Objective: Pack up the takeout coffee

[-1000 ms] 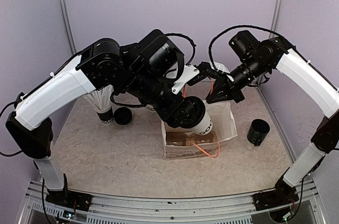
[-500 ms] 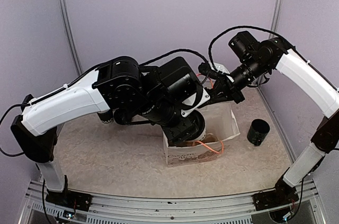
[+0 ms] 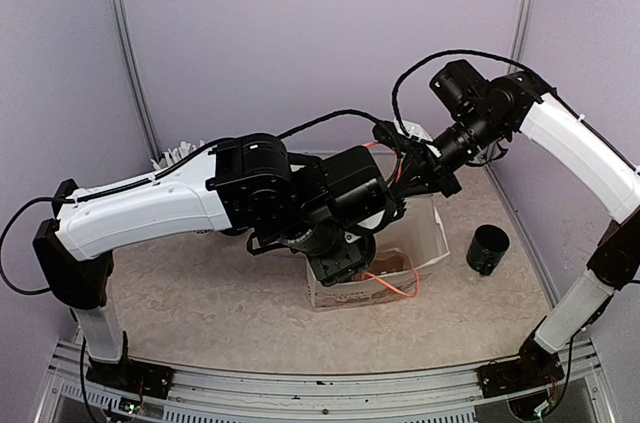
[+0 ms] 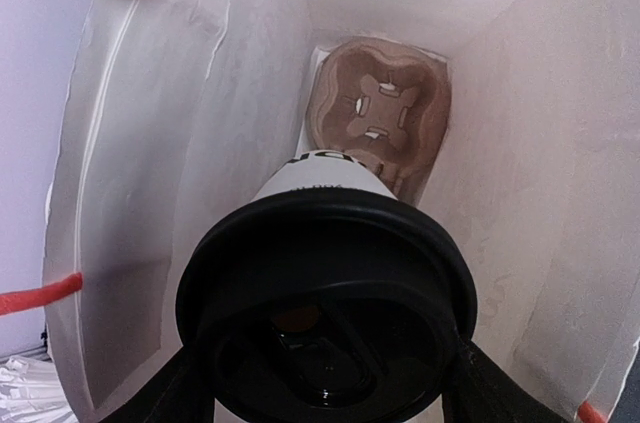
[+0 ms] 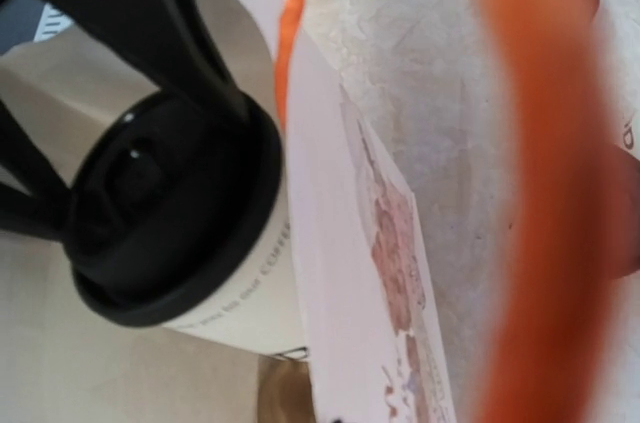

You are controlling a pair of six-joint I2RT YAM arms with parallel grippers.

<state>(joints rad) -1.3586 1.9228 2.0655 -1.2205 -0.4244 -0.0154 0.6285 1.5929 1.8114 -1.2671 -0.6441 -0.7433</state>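
My left gripper [image 3: 340,265] reaches down into the open white paper bag [image 3: 432,233] and is shut on a white paper cup with a black lid [image 4: 325,313]. The cup hangs upright above a brown cardboard cup carrier [image 4: 378,118] on the bag's floor. In the left wrist view, the left gripper [image 4: 325,388] has dark fingers [image 4: 170,393] on both sides of the lid. The same cup [image 5: 170,223] shows in the right wrist view beside the bag wall [image 5: 350,273]. My right gripper [image 3: 420,171] holds the bag's far rim. The second cup is hidden.
A black cylindrical pot [image 3: 487,248] stands on the table right of the bag. White straws [image 3: 178,153] stick up behind the left arm. One of the bag's orange handles [image 3: 395,288] hangs over its near side. The bag walls stand wide open around the cup.
My left arm has swung down and forward, carrying the cup from above the bag's rim to inside the bag. My right gripper has stayed at the bag's far rim.
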